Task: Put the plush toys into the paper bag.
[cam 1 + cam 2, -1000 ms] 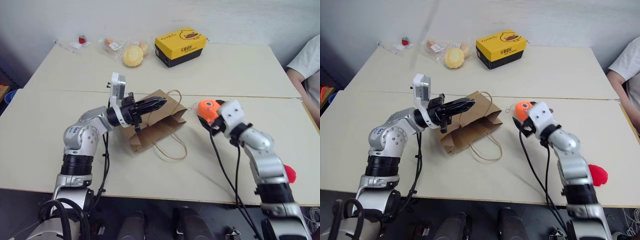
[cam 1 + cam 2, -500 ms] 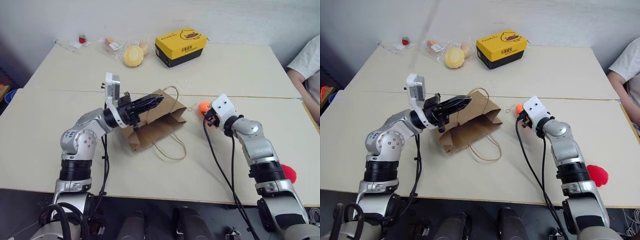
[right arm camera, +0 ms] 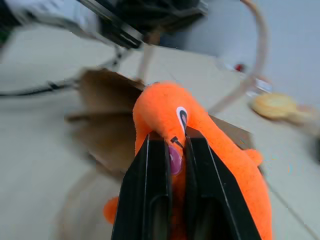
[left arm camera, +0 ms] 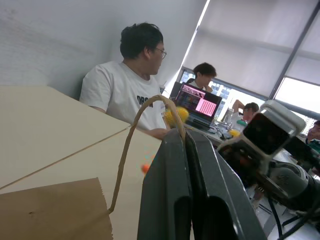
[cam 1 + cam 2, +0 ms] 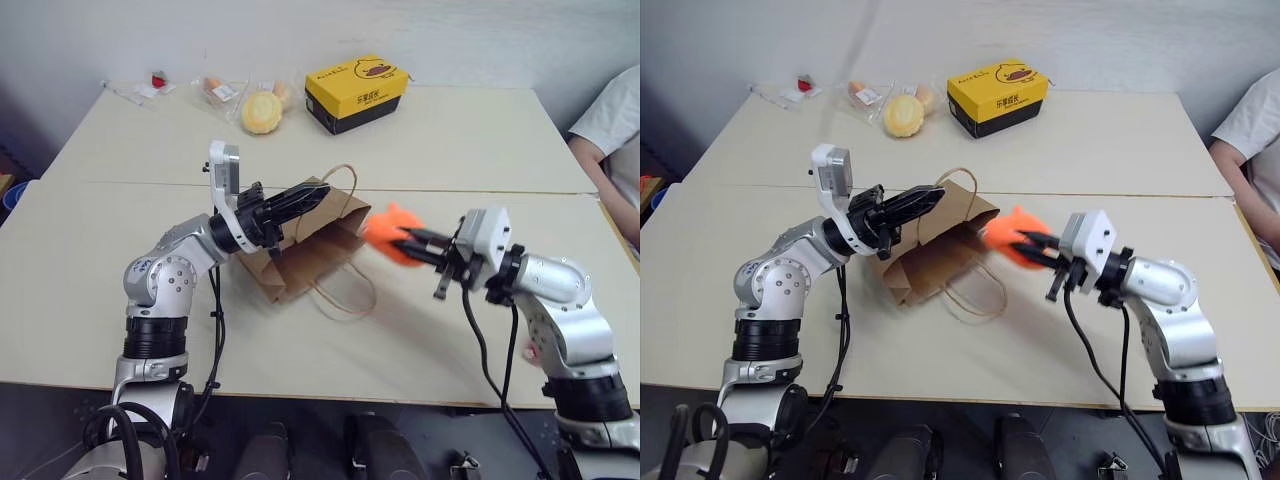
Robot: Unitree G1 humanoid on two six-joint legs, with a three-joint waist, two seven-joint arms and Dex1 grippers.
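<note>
The brown paper bag [image 5: 312, 256] lies on its side in the middle of the table, its mouth toward my right arm. My left gripper [image 5: 316, 192] is shut on the bag's upper cord handle [image 4: 131, 145] and holds the mouth raised. My right gripper [image 5: 408, 241] is shut on the orange plush toy [image 5: 384, 229] and holds it in the air just outside the bag's mouth. In the right wrist view the black fingers [image 3: 152, 170] pinch the toy [image 3: 165, 110] in front of the bag [image 3: 102, 112]. A sliver of the red plush toy [image 5: 529, 350] shows behind my right forearm.
A yellow and black duck-print box [image 5: 358, 92] stands at the back of the table, with a wrapped pale yellow round item [image 5: 262, 111] and small packets [image 5: 222, 90] to its left. A person [image 5: 612, 130] sits at the table's right edge.
My right gripper has shut on the orange toy, lifted it off the table and swung it left toward the bag's mouth. The left gripper still holds the bag's cord handle in place.
</note>
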